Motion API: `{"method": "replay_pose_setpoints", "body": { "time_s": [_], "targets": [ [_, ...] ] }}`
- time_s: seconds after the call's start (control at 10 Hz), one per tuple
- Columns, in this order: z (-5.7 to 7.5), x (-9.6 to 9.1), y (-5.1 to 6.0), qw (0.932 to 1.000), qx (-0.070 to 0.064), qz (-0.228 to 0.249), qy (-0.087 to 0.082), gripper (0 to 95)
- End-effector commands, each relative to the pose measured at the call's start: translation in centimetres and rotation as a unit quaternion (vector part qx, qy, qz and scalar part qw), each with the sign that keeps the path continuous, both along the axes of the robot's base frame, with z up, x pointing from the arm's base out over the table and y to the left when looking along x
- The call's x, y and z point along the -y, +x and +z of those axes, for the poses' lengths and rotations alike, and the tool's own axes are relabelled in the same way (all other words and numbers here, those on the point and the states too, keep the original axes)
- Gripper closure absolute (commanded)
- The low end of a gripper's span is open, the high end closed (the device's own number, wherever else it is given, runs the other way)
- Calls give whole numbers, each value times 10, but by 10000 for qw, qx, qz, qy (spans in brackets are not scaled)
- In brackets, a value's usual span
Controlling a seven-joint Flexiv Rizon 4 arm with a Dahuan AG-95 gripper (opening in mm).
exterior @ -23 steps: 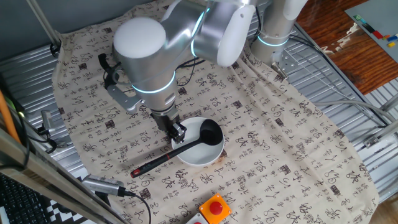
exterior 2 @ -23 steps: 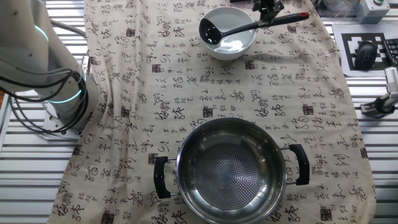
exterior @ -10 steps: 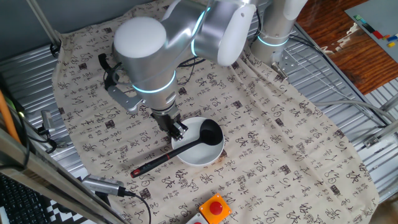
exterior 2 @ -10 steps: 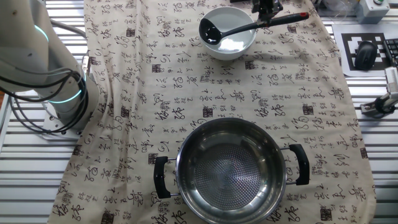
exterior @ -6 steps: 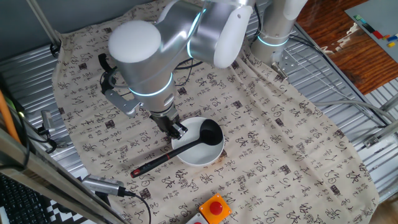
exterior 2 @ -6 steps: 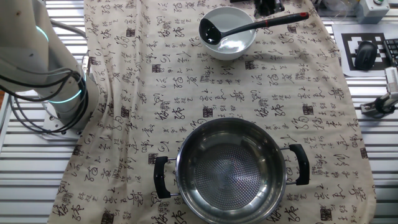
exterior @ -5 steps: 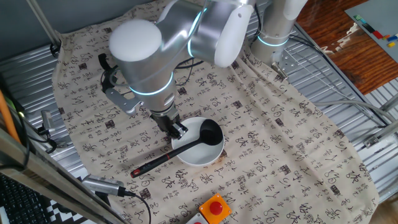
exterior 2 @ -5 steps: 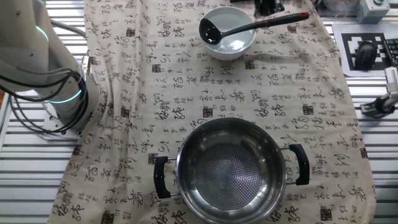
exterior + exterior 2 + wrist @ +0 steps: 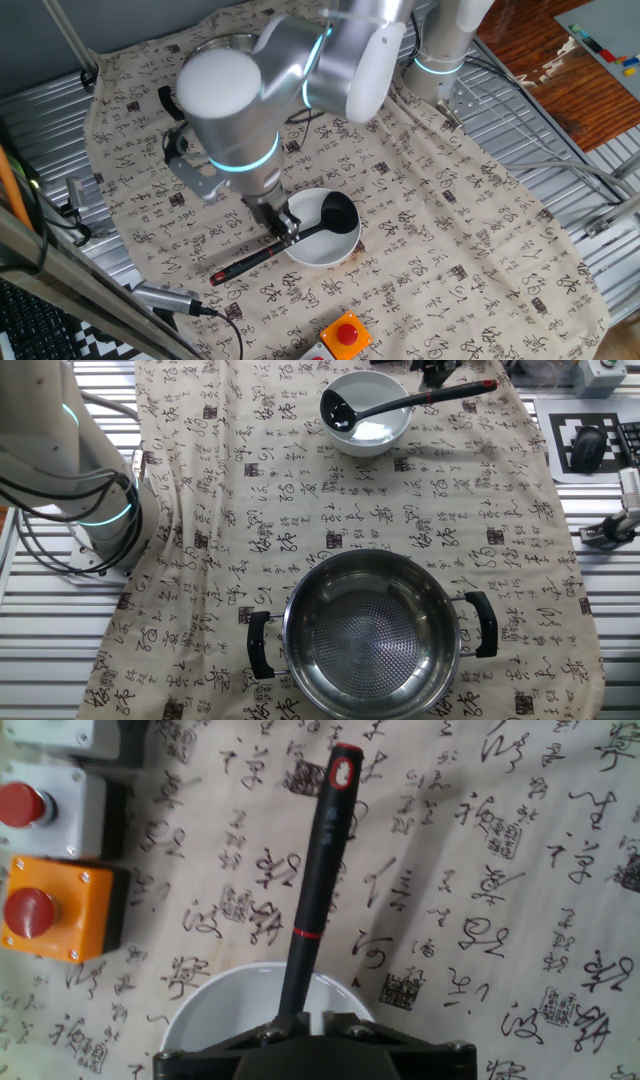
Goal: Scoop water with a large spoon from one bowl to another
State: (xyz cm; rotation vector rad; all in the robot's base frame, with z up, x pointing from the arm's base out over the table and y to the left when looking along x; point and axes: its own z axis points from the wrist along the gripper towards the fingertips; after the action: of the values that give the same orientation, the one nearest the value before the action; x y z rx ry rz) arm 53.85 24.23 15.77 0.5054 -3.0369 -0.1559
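Two vessels sit on the calligraphy-printed cloth (image 9: 330, 510), well apart: the white bowl (image 9: 388, 428) and the steel pot (image 9: 372, 632).

In one fixed view, the ladle (image 9: 300, 236) lies across the white bowl (image 9: 340, 250), its scoop inside the bowl and its handle running out over the rim into the air above the cloth. The gripper (image 9: 287, 226) sits at the handle just outside the bowl's rim; whether its fingers pinch the handle cannot be told here. An orange button box (image 9: 345, 334) lies near the bowl.

In the other fixed view, the ladle (image 9: 375, 405) has its scoop in the bowl and its red-tipped handle pointing away from the pot. The gripper (image 9: 437, 372) is mostly cut off by the frame edge.

In the hand view, the ladle handle (image 9: 318, 870) runs from the bowl's rim (image 9: 210, 988) outward, red tip farthest away. The fingertips are hidden, so their grip cannot be told. The orange button box (image 9: 60, 910) and a white one (image 9: 52, 810) lie beside the bowl.
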Motion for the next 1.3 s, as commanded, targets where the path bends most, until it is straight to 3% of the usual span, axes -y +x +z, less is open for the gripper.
{"method": "replay_pose_setpoints", "body": {
  "time_s": [0.1,0.4,0.6,0.7,0.9,1.3],
  "targets": [
    [-2,-6,0,10000,17,-57,-12,570],
    [-2,-2,0,9999,72,8,-77,570],
    [-2,-2,0,9997,113,219,-23,570],
    [-2,-2,0,9996,109,245,-15,380],
    [-2,-2,0,9997,92,244,-18,380],
    [22,8,-12,9999,56,147,6,380]
  ]
}}
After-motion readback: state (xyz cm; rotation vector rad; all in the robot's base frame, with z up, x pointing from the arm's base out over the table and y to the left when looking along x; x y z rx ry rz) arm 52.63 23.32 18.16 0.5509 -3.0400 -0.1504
